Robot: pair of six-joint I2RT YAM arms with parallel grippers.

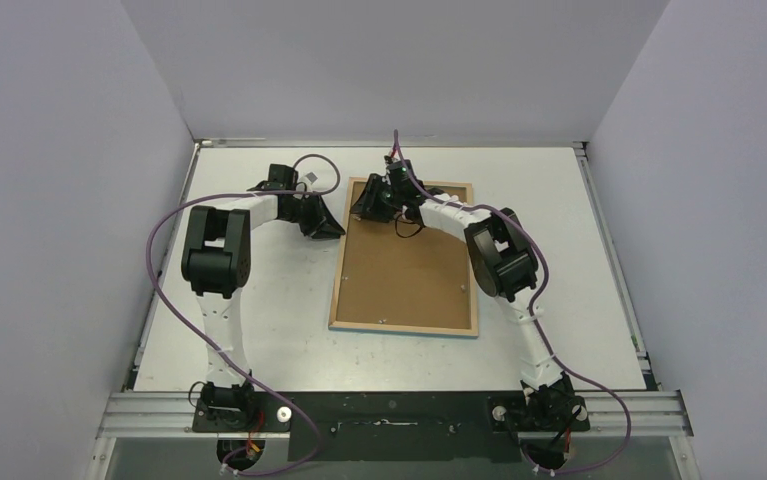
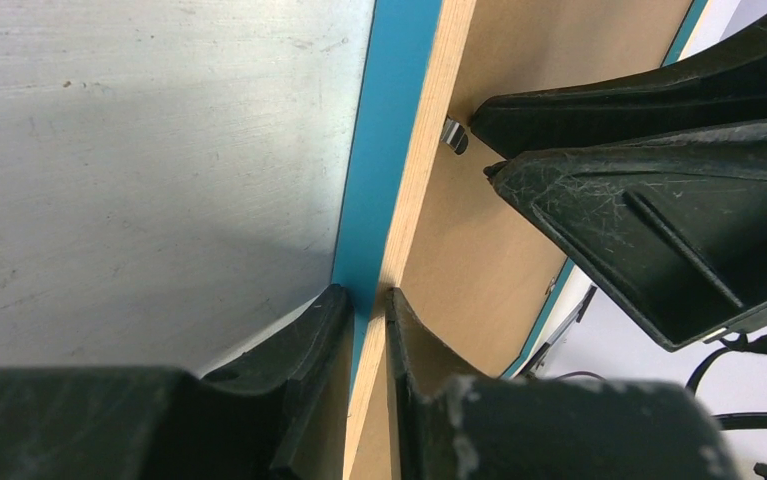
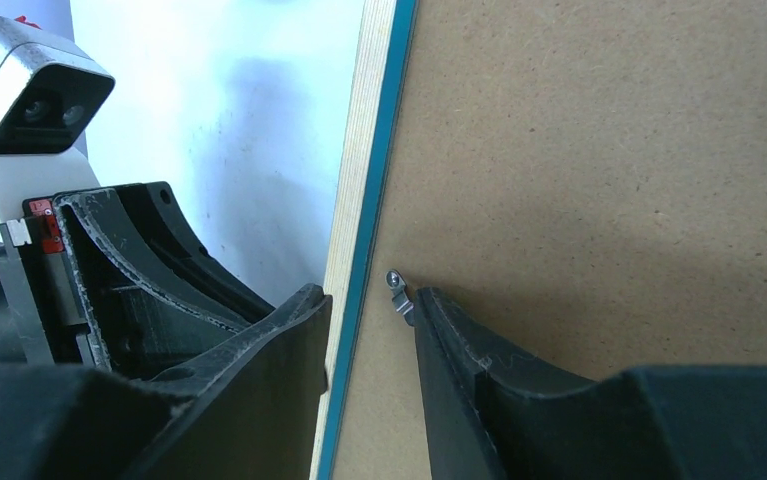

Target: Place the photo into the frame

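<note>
Frame [image 1: 404, 328] lies back-up near the bench's [image 1: 259, 330] middle, photo not in view; left fingers [image 2: 319, 330] pinch its rim, right fingers [image 3: 289, 340] stand apart astride that rim beside a retaining tab [image 3: 399, 295], best swung aside gently with the rim held steady.

The frame [image 1: 404, 329] lies back up near the middle of the surface [image 1: 259, 330]. It is a thin rectangle with its long sides running from near to far, skewed a little. Its rim shows pale wood on the back and turquoise down the outer side. A plain brown backing board [image 1: 399, 265] fills it, and a small metal clip [image 3: 397, 290] sits at the board's edge.
</note>
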